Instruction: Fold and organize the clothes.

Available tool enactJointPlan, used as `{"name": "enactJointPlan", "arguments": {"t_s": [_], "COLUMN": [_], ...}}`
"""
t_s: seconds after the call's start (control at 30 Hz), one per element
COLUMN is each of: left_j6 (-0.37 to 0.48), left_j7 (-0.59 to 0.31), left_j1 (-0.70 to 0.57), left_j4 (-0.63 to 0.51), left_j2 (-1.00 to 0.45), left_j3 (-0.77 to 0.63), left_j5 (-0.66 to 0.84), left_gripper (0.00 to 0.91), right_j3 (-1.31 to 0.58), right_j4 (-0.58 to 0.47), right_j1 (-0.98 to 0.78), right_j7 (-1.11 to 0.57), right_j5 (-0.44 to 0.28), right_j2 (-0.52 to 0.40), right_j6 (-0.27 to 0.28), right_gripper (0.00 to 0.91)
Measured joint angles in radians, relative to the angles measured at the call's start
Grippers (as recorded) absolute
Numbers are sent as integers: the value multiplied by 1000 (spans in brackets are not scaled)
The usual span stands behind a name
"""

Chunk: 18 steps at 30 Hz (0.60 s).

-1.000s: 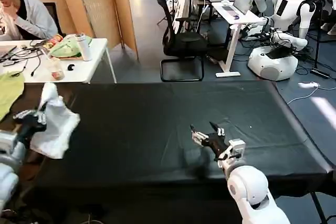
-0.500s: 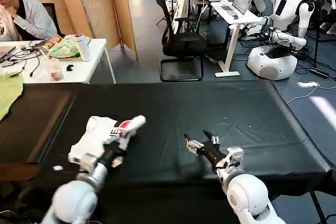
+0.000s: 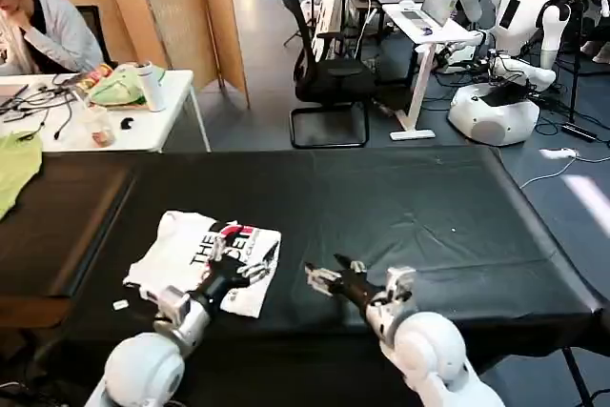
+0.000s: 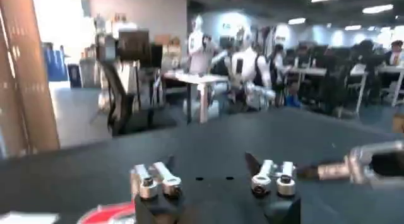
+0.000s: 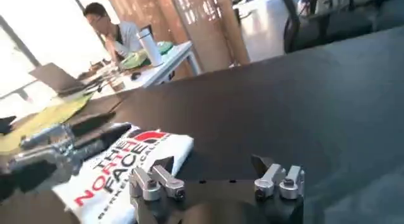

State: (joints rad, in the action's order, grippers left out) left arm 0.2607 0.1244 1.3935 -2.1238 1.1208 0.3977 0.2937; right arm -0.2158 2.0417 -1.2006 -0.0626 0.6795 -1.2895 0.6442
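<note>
one white t-shirt (image 3: pixel 202 256) folded, logo up; left end effector (image 3: pixel 250 268) spread, right end effector (image 3: pixel 329 272) spread.

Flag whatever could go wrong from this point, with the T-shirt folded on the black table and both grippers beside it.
1. The white T-shirt lies folded flat near the front edge of the black table; a careless pull might drag it off.
2. The open left gripper sits at the shirt's edge and may pinch several layers at once, so it would not stay flat.
3. The open right gripper is close by; both arms reaching for the shirt could collide.
</note>
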Motion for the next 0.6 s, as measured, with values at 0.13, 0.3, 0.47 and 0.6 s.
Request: {"name": "enactJointPlan", "arguments": {"t_s": [0.13, 0.3, 0.47, 0.6], "left_j6": [-12, -23, -30, -36], "left_j7": [-4, -12, -21, -26], "left_j1": [19, 42, 61, 78], "left_j4": [-6, -7, -18, -30], "left_j2": [3, 7, 5, 1], "left_j3": [24, 49, 84, 117], "left_j5": [-28, -49, -47, -43], "left_gripper": [878, 878, 878, 878], "right_j3": [55, 115, 158, 178], "right_j4": [-72, -169, -249, -293], "right_j1": [53, 103, 142, 167], "right_j7": [6, 9, 16, 23], "right_j5": [-6, -31, -57, -72], "right_j2": [-39, -79, -115, -134], "right_j6": [-5, -22, -38, -47], "right_gripper": [878, 878, 410, 39]}}
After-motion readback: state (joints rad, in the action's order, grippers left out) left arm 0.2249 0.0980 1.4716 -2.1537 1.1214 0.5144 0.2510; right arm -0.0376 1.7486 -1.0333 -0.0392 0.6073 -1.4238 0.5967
